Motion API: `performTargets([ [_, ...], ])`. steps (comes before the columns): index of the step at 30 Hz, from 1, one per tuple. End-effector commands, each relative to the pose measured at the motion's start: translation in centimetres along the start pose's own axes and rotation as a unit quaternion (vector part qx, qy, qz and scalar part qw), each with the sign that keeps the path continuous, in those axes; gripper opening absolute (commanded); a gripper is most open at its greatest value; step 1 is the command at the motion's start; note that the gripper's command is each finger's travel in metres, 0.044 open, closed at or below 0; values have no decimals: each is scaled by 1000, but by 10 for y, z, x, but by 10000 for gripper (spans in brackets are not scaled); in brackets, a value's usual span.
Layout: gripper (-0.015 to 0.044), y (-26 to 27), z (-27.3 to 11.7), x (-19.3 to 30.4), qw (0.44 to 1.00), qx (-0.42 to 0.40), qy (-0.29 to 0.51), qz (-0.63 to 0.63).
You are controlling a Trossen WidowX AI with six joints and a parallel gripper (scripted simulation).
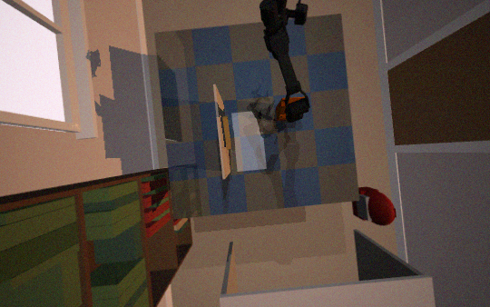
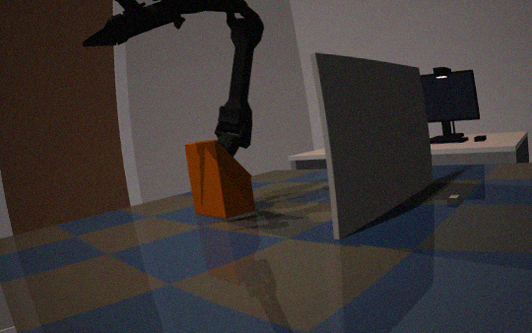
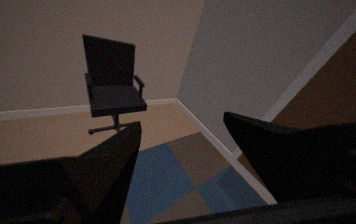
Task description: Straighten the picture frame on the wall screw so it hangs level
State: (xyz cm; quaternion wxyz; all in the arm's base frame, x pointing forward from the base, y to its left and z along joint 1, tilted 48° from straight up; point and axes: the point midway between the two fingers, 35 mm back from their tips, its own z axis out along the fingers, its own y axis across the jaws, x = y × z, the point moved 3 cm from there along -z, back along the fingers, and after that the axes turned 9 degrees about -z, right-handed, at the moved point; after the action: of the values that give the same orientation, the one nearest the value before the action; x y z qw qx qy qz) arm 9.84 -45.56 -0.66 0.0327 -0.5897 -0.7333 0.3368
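Observation:
The picture frame (image 1: 227,133) shows nearly edge-on from above as a narrow tan and dark shape on the upright wall panel (image 1: 224,167) (image 2: 376,143), on the side facing the arm. Its tilt cannot be told from this angle. In the exterior view only the panel's grey back shows, and the frame is hidden behind it. The screw and notched strip are not visible. My gripper (image 2: 88,43) (image 3: 183,120) is open, with nothing between its fingers. It is raised high, well away from the frame and pointing away from the panel. No frame shows in the wrist view.
The arm stands on an orange pedestal (image 1: 282,110) (image 2: 217,179) on the checkered surface, apart from the panel. A small pale block (image 2: 454,199) lies behind the panel. A desk with a monitor (image 2: 450,96) stands in the background. The wrist view shows an office chair (image 3: 115,97).

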Motion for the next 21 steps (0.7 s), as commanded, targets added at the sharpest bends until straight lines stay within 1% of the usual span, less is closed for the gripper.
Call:
performTargets([
  [1, 374, 1, -3, -1, 1000, -2, -3, 4],
  [3, 321, 5, -25, -5, 999, -23, -25, 33],
  [5, 269, 12, -58, -8, 994, -59, -57, 77],
  [6, 260, 15, -74, -9, 990, -78, -71, 99],
  [10, 260, 26, -137, -4, 964, -160, -116, 176],
  [14, 260, 33, -197, 11, 924, -255, -145, 246],
  [18, 260, 37, -252, 36, 871, -356, -153, 303],
  [21, 260, 38, -288, 59, 824, -432, -144, 337],
])
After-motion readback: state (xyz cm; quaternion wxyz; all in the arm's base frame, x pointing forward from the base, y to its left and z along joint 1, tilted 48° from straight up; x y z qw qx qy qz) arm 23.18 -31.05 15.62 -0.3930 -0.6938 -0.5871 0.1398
